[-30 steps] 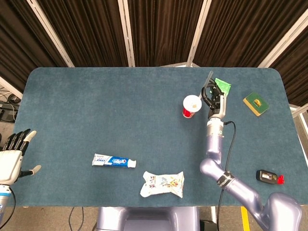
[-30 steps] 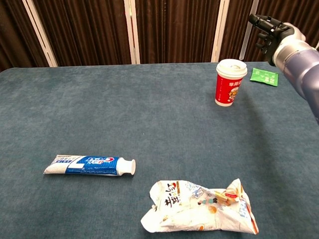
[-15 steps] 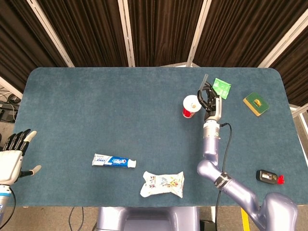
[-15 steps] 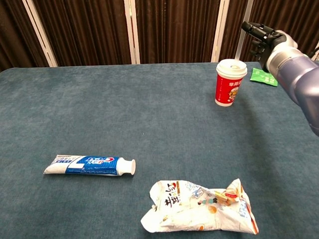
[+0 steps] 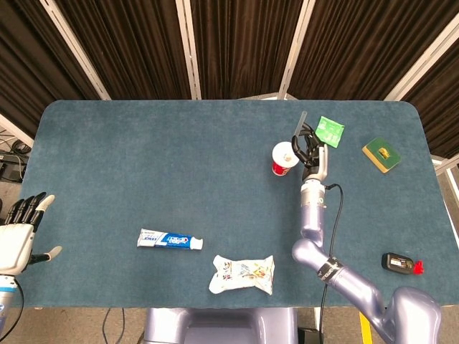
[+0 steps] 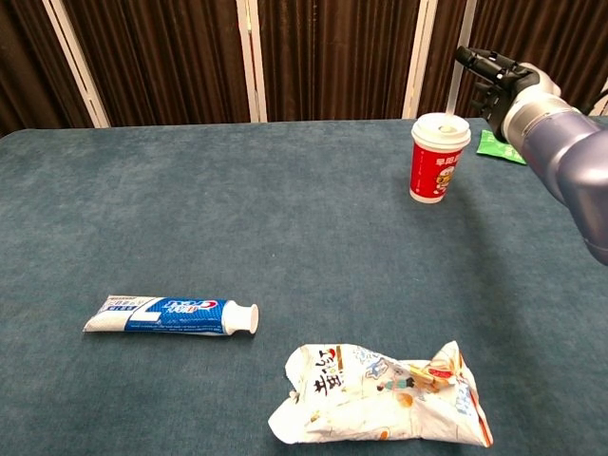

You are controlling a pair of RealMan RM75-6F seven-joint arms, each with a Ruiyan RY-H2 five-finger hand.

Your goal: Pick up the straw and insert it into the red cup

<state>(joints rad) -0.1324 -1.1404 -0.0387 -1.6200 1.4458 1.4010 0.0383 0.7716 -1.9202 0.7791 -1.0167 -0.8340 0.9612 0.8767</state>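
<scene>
Presently, left hand (image 5: pixel 18 233) hung off the table's (image 5: pixel 107 165) left edge, fingers spread, holding nothing. Toothpaste tube (image 5: pixel 169 240) and crumpled snack bag (image 5: pixel 242 274) lay near the front edge. Red cup (image 5: pixel 284 158) stood upright toward the far right. Right hand (image 5: pixel 308 145) hovered just beside it, gripping the straw (image 5: pixel 299 122). Green packet (image 5: pixel 330 130) lay beyond.

head overhead, chest low frontal, shared table (image 5: pixel 143 165)
</scene>
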